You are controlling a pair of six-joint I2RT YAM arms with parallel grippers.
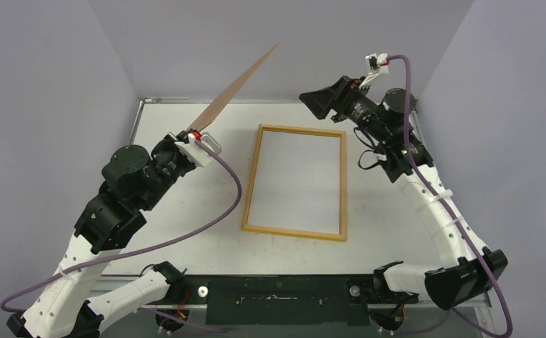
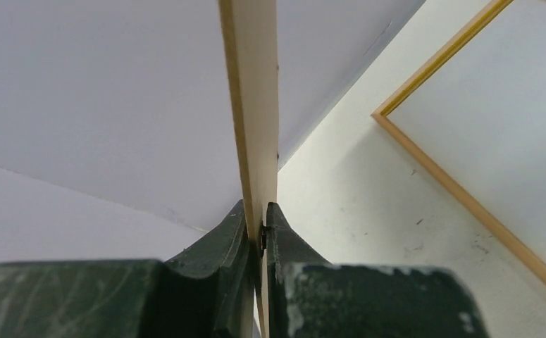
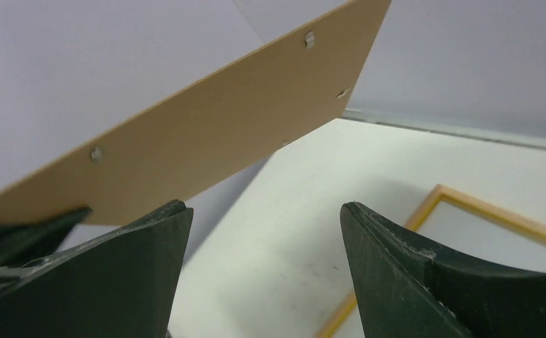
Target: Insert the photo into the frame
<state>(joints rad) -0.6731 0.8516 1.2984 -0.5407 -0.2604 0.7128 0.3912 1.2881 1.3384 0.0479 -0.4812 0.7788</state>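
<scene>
The left end effector (image 1: 194, 134) is clamped on the lower edge of a brown backing panel (image 1: 234, 88), which is held edge-on and slants up toward the far edge of the bench (image 1: 379, 211). The right end effector (image 1: 313, 98) is held with its fingers apart and empty, above the far right corner of the frame (image 1: 294, 232). The frame is laid flat at the middle of the bench, pale wood side up, with its long axis running from near edge to far edge. Its opening is filled by a pale sheet (image 1: 296, 179). Whether this is the photo's white reverse cannot be told, and no printed face is seen. A paper print is judged light, limp and easily creased, so it is best taken by a short-edge margin. The thin frame is judged stiff, light and apt to slide.
</scene>
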